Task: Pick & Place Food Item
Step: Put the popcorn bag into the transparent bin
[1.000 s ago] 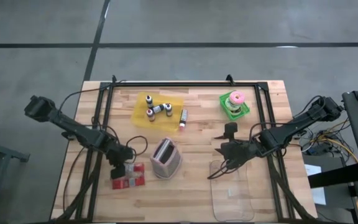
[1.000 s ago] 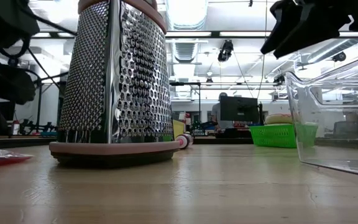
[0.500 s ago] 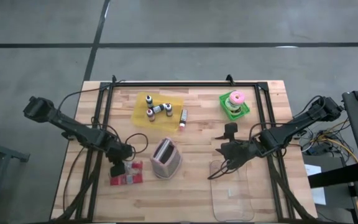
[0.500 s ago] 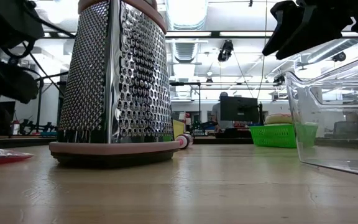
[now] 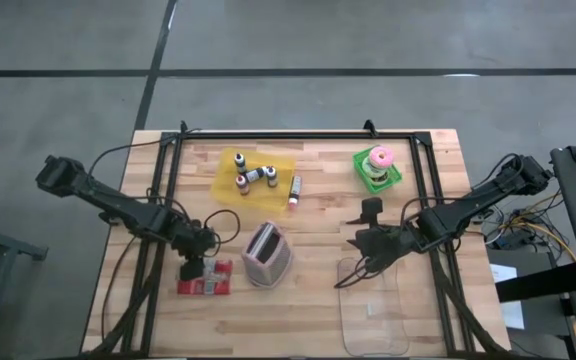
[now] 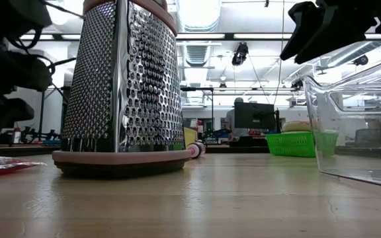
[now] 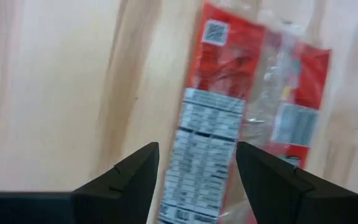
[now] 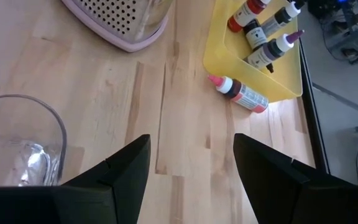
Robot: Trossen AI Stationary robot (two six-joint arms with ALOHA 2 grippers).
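High view: the task looks to be at its very start. The red snack packet [image 5: 206, 279] lies flat on the tabletop [image 5: 308, 310], just beside the box grater [image 5: 267, 254], and nothing has lifted it yet. The left gripper [image 5: 193, 266] hangs right over the packet's far edge. The right gripper [image 5: 369, 243] waits at the rim of the clear plastic container [image 5: 373, 305], which holds nothing. Judged from this, the grasp, the carry and the placing are all left to do, and the container may be the goal, though I cannot be sure. A yellow tray of small bottles [image 5: 257, 175] and a green basket with a pink doughnut [image 5: 378, 167] sit at the far side.

Low view: the grater [image 6: 121, 86] fills the middle; a sliver of the red packet [image 6: 5, 165] lies flat on the wood at the edge, with the left arm dark above it.

Left wrist view: the left fingers [image 7: 123, 180] stand spread apart, empty, with the packet [image 7: 241, 124] between and beyond them. It is a thin, crinkly red wrapper with a white nutrition label and a clear window.

Right wrist view: the right fingers [image 8: 123, 168] are also spread, gripping nothing.
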